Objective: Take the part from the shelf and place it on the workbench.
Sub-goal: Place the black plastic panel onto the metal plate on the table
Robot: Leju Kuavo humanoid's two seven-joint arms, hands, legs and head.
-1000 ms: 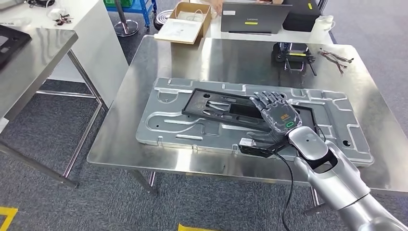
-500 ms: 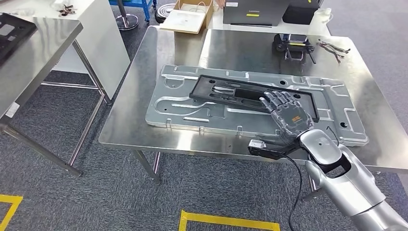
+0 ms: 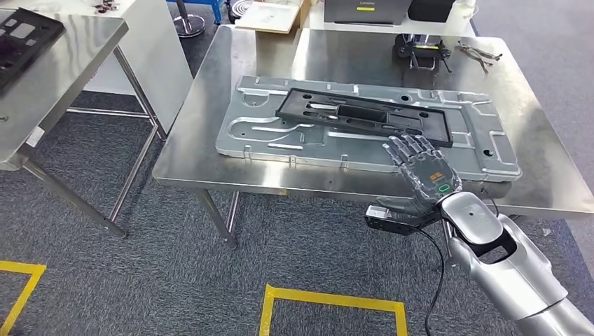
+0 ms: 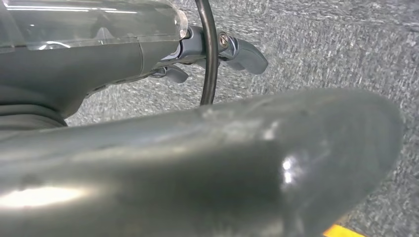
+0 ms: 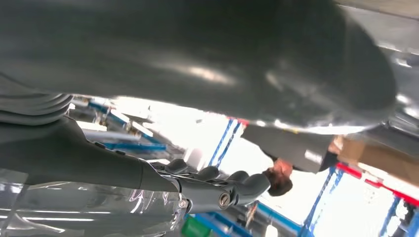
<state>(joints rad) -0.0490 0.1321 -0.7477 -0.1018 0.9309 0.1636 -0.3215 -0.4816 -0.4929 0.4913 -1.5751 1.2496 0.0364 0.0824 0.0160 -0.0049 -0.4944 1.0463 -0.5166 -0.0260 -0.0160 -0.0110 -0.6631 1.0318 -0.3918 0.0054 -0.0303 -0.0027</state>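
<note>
The black frame part [image 3: 364, 115] lies flat on a large silver pressed plate [image 3: 266, 136] on the steel workbench [image 3: 203, 168]. My right hand [image 3: 422, 170] hovers at the plate's front edge, just short of the part, fingers spread and holding nothing. In the right wrist view its dark fingers [image 5: 222, 190] stretch out with nothing in them. In the left wrist view my left hand [image 4: 217, 49] hangs over the grey carpet, its fingers loosely extended and holding nothing.
A second steel table [image 3: 70, 77] at the left carries another black frame [image 3: 24, 35]. At the bench's far side are a laptop [image 3: 364, 8], a cardboard box [image 3: 273, 14], a small black device [image 3: 422, 47] and cables [image 3: 480, 52]. Yellow tape [image 3: 329, 301] marks the floor. A person [image 5: 279, 180] stands beyond.
The whole view has pulled back from the bench. My right hand, which lay over the black part, has drawn back to the plate's front edge, leaving the part lying there.
</note>
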